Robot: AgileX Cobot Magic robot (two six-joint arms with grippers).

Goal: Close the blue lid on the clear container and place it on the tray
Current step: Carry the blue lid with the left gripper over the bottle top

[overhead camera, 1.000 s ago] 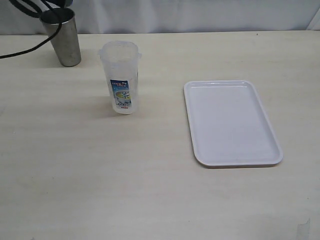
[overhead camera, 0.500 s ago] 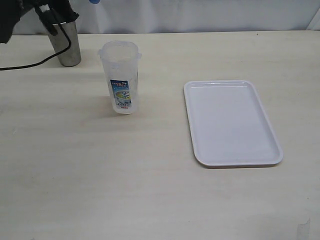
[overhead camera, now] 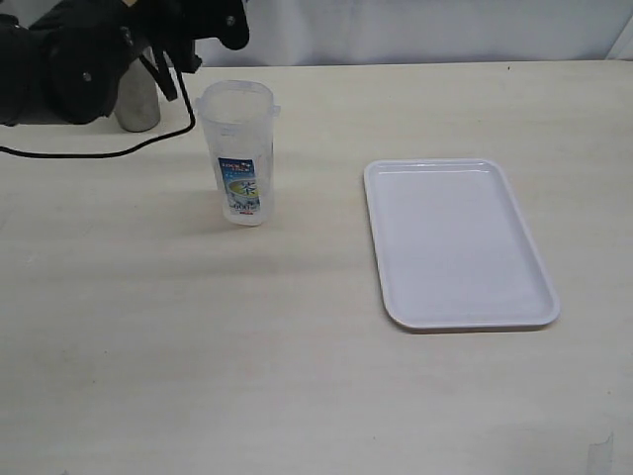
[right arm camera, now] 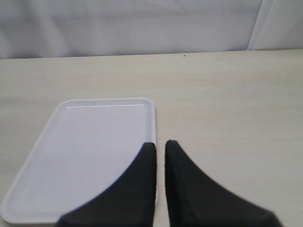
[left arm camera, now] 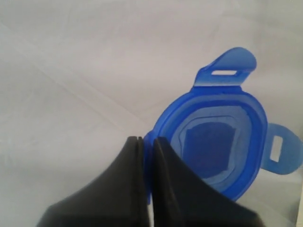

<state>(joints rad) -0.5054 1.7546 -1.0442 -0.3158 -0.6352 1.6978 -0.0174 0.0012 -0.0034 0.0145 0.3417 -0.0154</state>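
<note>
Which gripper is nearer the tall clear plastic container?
Left. The left gripper, pinching the round blue lid, is close beside the container; the right gripper is by the flat white tray.

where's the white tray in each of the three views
Exterior view: the tray lies right of centre on the table.
Left wrist view: not in it; only the blue lid, held by the left tool.
Right wrist view: lower left of the picture, partly behind the right tool.
Shared landmark: the table's far edge against the white backdrop, seen in the exterior and right wrist views.
</note>
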